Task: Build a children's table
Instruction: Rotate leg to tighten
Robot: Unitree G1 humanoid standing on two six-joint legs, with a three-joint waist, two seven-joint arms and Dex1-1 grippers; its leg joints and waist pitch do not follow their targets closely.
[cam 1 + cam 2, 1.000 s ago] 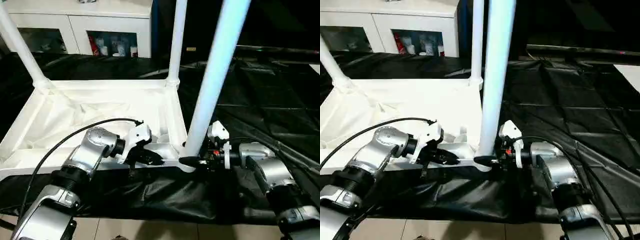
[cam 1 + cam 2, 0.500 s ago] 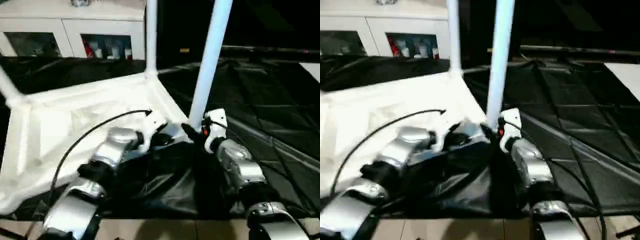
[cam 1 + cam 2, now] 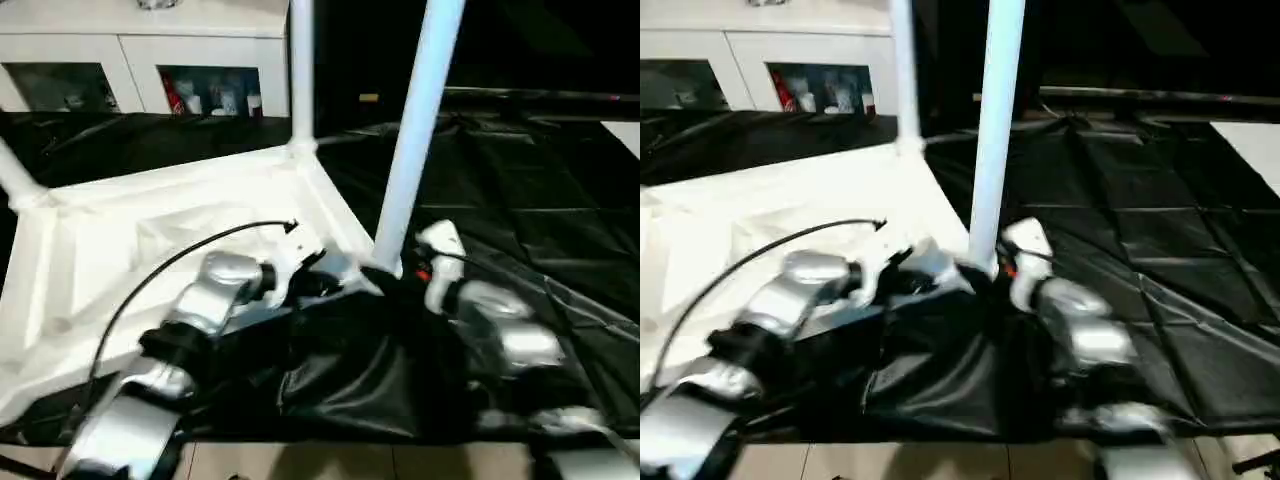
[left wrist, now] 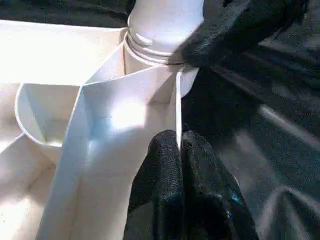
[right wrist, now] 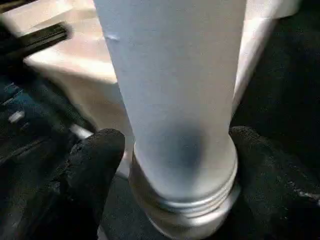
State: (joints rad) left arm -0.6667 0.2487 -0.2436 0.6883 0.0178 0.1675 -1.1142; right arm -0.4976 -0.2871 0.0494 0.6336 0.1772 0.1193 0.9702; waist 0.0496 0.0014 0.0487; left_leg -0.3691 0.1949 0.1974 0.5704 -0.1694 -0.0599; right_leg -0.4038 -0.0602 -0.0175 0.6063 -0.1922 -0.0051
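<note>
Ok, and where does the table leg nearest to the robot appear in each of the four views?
Left eye view: the near leg stands right of centre, at the children's table corner.
Right eye view: the leg stands near the centre.
Left wrist view: the leg rises beyond the rim pinched by the left end effector.
Right wrist view: the leg stands between the right end effector fingers.
Shared landmark: its ringed base.

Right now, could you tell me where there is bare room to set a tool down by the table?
Free: the black sheet right of the near leg. Crowded: the near corner, where the left hand pinches the rim and the right hand flanks the leg's base.
</note>
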